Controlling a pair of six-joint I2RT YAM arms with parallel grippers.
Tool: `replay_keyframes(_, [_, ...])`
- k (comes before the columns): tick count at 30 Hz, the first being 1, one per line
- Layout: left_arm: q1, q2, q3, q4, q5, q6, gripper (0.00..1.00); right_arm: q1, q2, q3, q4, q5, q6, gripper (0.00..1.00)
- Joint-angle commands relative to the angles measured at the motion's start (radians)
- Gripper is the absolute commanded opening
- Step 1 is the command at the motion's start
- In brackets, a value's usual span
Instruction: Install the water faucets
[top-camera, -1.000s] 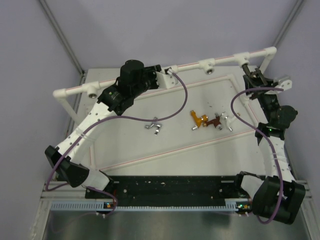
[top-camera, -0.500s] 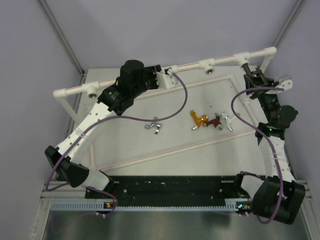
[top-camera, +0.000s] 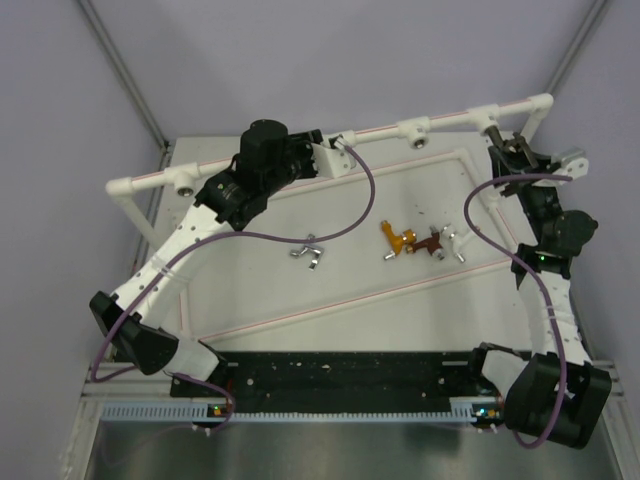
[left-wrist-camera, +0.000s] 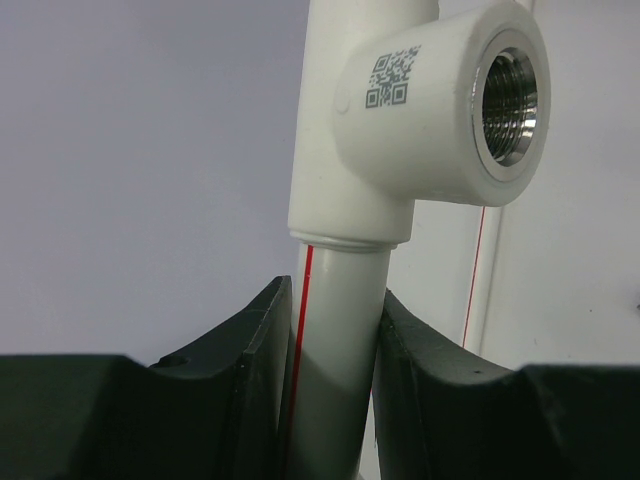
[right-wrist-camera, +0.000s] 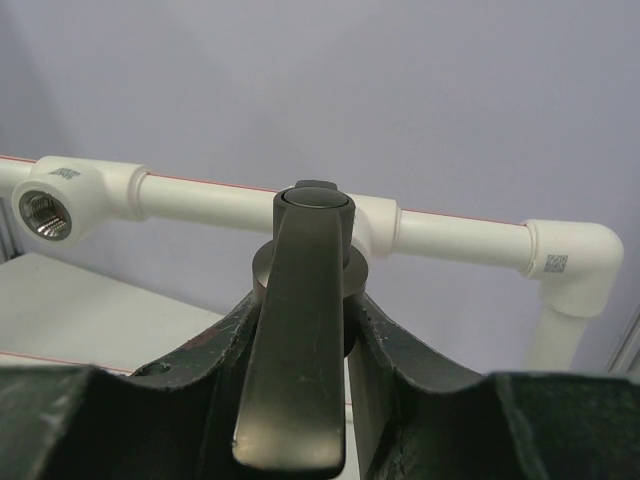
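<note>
Left gripper (left-wrist-camera: 335, 335) was clamped on the white pipe (left-wrist-camera: 340, 290) below a threaded tee socket (left-wrist-camera: 440, 110). Silver faucet (top-camera: 308, 252) lay loose mid-table, three coloured faucets (top-camera: 428, 243) right of it. Right gripper (right-wrist-camera: 305, 320) gripped the dark grey faucet (right-wrist-camera: 312, 215) at the right tee socket (right-wrist-camera: 378, 228); any tilt while turning risked cross-threading.

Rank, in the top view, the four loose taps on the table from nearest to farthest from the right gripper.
1. White tap: rightmost of the row, nearest the right gripper.
2. Reddish-brown tap: just left of the white one.
3. Orange tap: further left.
4. Silver tap: alone, toward the left arm's side.
</note>
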Motion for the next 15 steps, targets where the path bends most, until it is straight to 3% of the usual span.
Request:
replay_keyframes(1, [0.012, -0.003, -0.009, -0.067, 0.028, -0.166, 0.00, 0.011, -0.002, 0.022, 0.064, 0.025, -0.017, 0.00])
replay_keyframes(15, [0.013, -0.004, -0.004, -0.075, 0.061, -0.171, 0.00, 0.010, 0.036, -0.018, 0.141, -0.008, 0.022, 0.00])
